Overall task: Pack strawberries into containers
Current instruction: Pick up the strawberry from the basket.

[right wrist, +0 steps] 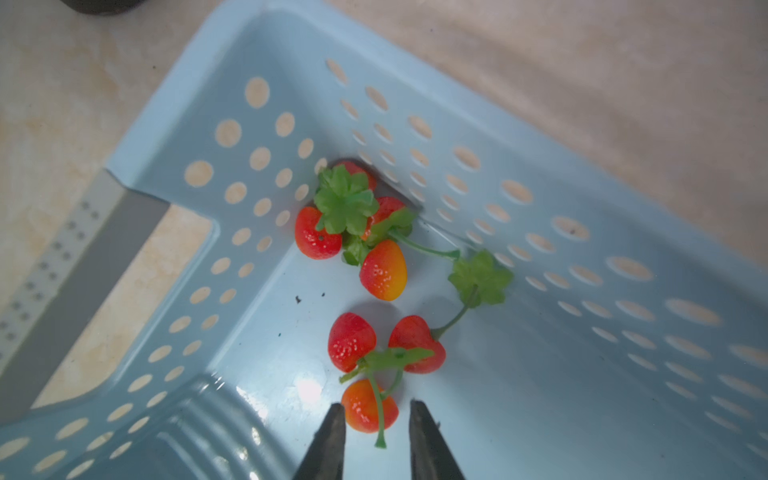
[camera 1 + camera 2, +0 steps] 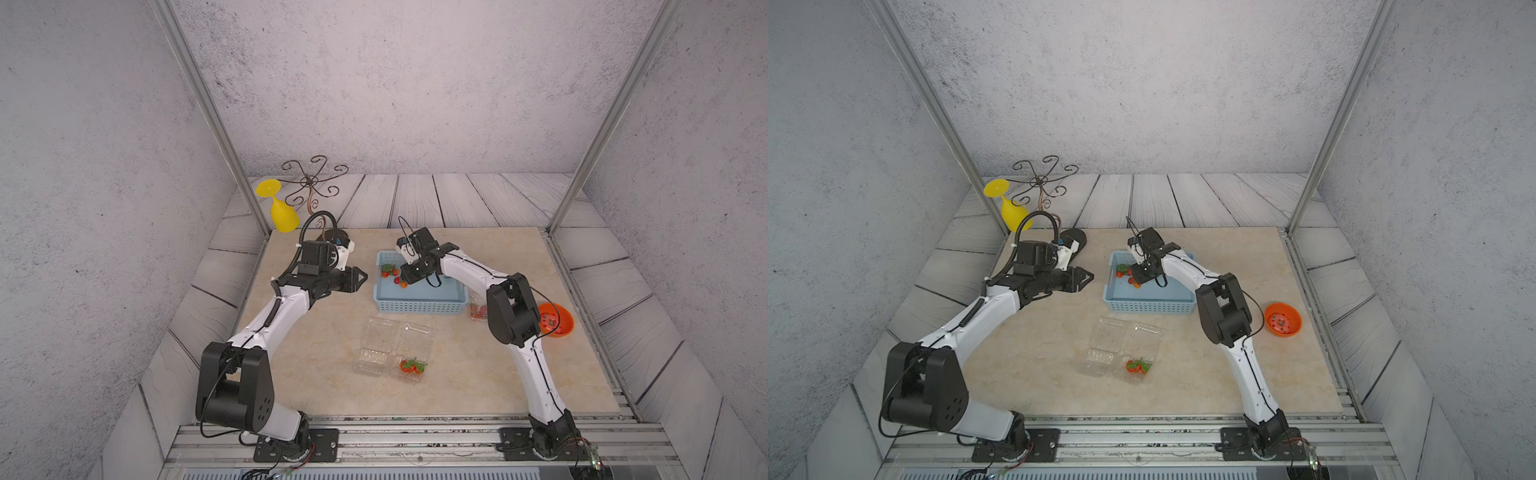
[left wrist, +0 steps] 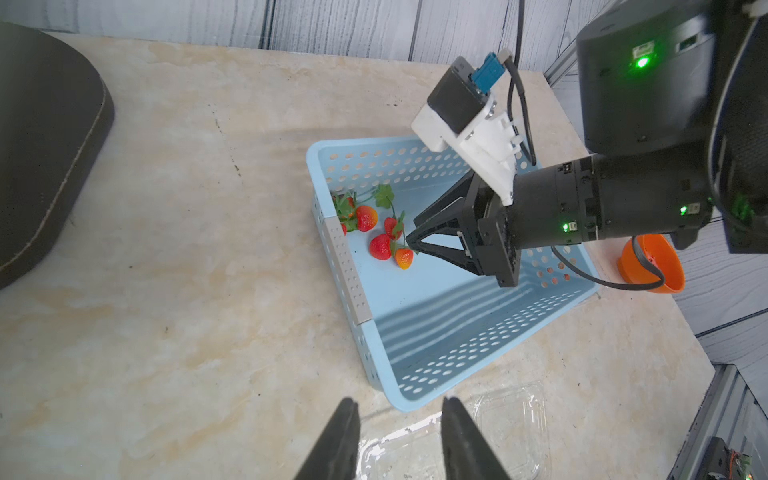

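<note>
Squarely between the tips of the right claw lay one orange-red berry, on the floor of the basket. The jaws were parted on either side of it, close to its flanks but, as far as the wrist view showed, not yet pressing it. Its long axis ran straight away from the claw, with a thin green stem lying along it, so the fingers faced its narrow width. Closing them where they were would probably catch it. The stem led to a leafy cap shared with two red berries just beyond, so the three might well rise as one bunch. Farther on, a few more berries sat packed in the basket's far left corner.

The left claw hovered over the worktop just outside the basket's left wall, its fingers apart with nothing between them. The right arm was plainly the nearer one.

Between the basket and the worktop's front edge lay an open box holding a few berries, and the box beside it looked empty. A third box, half hidden behind the right arm at the basket's front right corner, showed red inside. A bowl stood near the worktop's right edge.
</note>
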You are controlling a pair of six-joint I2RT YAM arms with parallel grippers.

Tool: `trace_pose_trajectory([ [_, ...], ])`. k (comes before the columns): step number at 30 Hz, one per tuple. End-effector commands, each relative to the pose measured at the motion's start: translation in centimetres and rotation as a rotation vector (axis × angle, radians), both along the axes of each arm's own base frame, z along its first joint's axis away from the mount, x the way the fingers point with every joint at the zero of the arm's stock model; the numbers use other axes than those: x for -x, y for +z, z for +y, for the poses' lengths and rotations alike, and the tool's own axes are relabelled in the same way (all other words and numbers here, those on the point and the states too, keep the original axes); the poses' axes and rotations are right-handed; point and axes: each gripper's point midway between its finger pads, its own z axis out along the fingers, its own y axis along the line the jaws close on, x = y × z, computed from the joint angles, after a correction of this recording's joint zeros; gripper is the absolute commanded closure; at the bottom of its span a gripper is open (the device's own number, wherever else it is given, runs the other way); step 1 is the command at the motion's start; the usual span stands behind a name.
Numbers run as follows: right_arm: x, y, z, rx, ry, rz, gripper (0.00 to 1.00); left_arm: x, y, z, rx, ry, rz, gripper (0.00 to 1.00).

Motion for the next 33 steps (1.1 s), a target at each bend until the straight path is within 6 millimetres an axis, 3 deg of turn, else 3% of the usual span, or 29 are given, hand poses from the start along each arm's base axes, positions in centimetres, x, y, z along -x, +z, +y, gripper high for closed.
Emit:
trace_pose_trajectory([
  [1,-0.2,-0.3,-0.9,0.015,-0.021,0.006,0.68,-0.3,0.3,-0.2,-0.013,-0.015,-0.012,0.63],
  [8,-0.2,-1.3,-1.4,-0.013,-0.043,0.048,0.59,-0.3,0.4,-0.2,-0.012,-0.014,-0.014,0.63],
  [15,-1.5,-0.9,-0.4,-0.068,-0.037,0.054,0.56,-0.2,0.4,-0.1,-0.015,-0.012,-0.017,0.63],
  [21,-1.9,-1.4,0.7,-0.099,-0.018,0.088,0.55,-0.2,0.4,-0.1,-0.019,-0.012,-0.016,0.63],
  [33,-1.7,-2.7,0.5,-0.079,-0.020,0.109,0.58,-0.2,0.4,-0.1,-0.022,-0.012,-0.019,0.63],
])
